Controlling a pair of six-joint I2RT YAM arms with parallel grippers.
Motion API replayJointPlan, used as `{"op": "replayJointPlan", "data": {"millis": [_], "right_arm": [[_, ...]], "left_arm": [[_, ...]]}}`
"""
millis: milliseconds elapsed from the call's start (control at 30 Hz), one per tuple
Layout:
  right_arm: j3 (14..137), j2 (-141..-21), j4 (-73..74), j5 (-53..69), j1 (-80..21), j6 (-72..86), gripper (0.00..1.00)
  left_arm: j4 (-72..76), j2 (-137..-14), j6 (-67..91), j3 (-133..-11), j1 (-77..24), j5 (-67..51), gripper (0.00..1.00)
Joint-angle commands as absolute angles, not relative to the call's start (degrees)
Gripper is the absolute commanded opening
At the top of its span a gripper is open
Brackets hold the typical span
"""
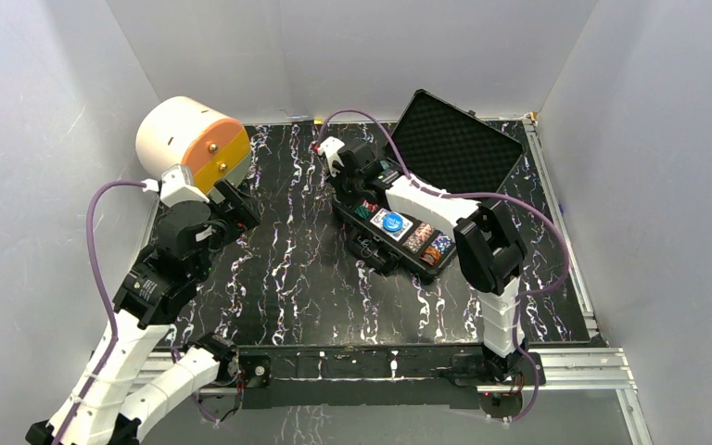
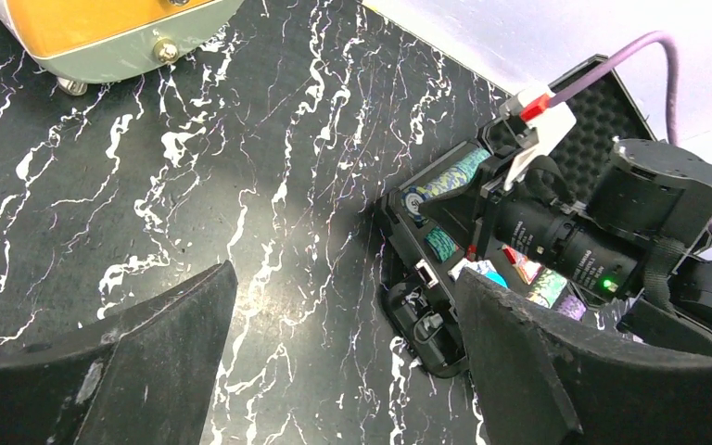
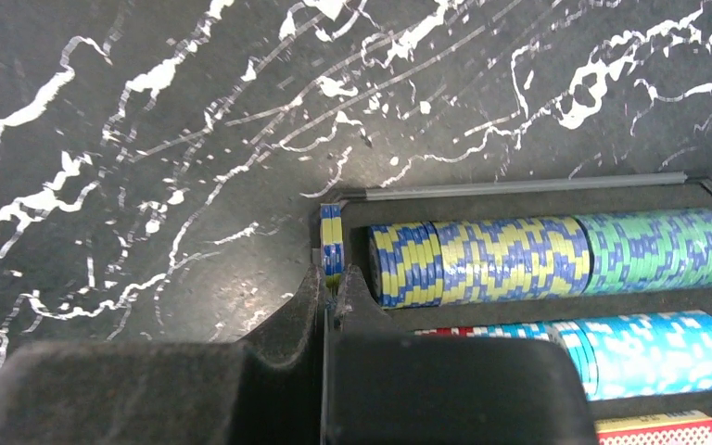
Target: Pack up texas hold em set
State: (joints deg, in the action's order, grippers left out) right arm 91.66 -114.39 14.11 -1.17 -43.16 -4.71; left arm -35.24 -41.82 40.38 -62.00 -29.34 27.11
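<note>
Case: the black hard case [image 1: 454, 148] sits on the right half of the bench [image 1: 287, 278]. Its lid is raised on the far side, the grey foam lining faces the arms, and the tray is nearest them.
Chips in the tray: the right wrist view shows a blue-and-yellow row [image 3: 482, 260] running on into green chips [image 3: 658, 250], with a teal row [image 3: 649, 352] below it. All lie on edge in their slots.
Cards: the corner of a red card deck [image 3: 654, 428] shows under the teal row. From above, a deck with a blue round mark [image 1: 391, 222] lies in the middle of the tray.
Right gripper: the right gripper [image 3: 332, 292] reaches over the left end of the tray with its jaws closed together.
Small stack: a small stack [image 3: 332, 243] of a few blue-and-yellow chips stands on edge at the right gripper's tips, at the tray's outer corner just left of the blue-and-yellow row. Whether it is pinched or only touched cannot be told.
Left gripper: the left gripper [image 2: 343, 371] is spread wide with nothing between its fingers. It hangs over bare bench, well apart from the case and near the white-and-orange drawer unit [image 1: 190, 144].
Done so far: most of the set appears packed, with the visible rows full and the decks seated.
Left to do: the small stack probably has to go into its row. After that the lid must come down and the latches be fastened.
Unknown: the right arm hides part of the tray, so any empty slot there cannot be judged.
</note>
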Motion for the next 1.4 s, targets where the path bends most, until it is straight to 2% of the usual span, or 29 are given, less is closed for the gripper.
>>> {"op": "replayJointPlan", "data": {"millis": [0, 233, 300, 400, 433, 700, 867, 1133, 1367], "right_arm": [[94.14, -114.87, 14.23, -5.55, -43.25, -8.24, 0.0], [94.25, -116.27, 16.25, -9.59, -43.32, -11.2, 0.0], [94.05, -116.26, 16.39, -9.44, -43.38, -11.31, 0.08], [94.52, -116.24, 17.28, -9.0, -43.37, -11.25, 0.28], [94.98, -116.11, 17.68, -8.71, -43.39, -10.9, 0.3], [95.76, -110.33, 18.06, -5.63, -42.45, -5.3, 0.41], [95.36, -103.74, 18.07, -6.27, -38.35, 0.99, 0.54], [92.6, -91.47, 21.57, -16.93, -29.98, 4.03, 0.75], [88.57, -83.03, 30.7, -30.94, -23.36, 11.79, 0.79]], "left_arm": [[-35.8, -42.07, 39.6, -63.89, -29.35, 27.13, 0.87], [-35.16, -43.82, 40.81, -62.55, -29.35, 24.78, 0.88], [-34.98, -44.09, 41.4, -62.2, -29.35, 24.43, 0.88], [-35.08, -44.59, 41.95, -61.96, -29.35, 23.81, 0.89], [-35.2, -44.78, 42.11, -61.96, -29.29, 23.6, 0.89], [-35.37, -45.5, 42.45, -61.86, -29.33, 22.35, 0.89], [-35.33, -45.53, 41.92, -61.87, -29.3, 21.42, 0.9], [-33.17, -46.13, 37.44, -61.84, -29.3, 14.03, 0.92], [-29.95, -45.36, 35.71, -60.63, -29.36, 13.13, 0.93]]}}
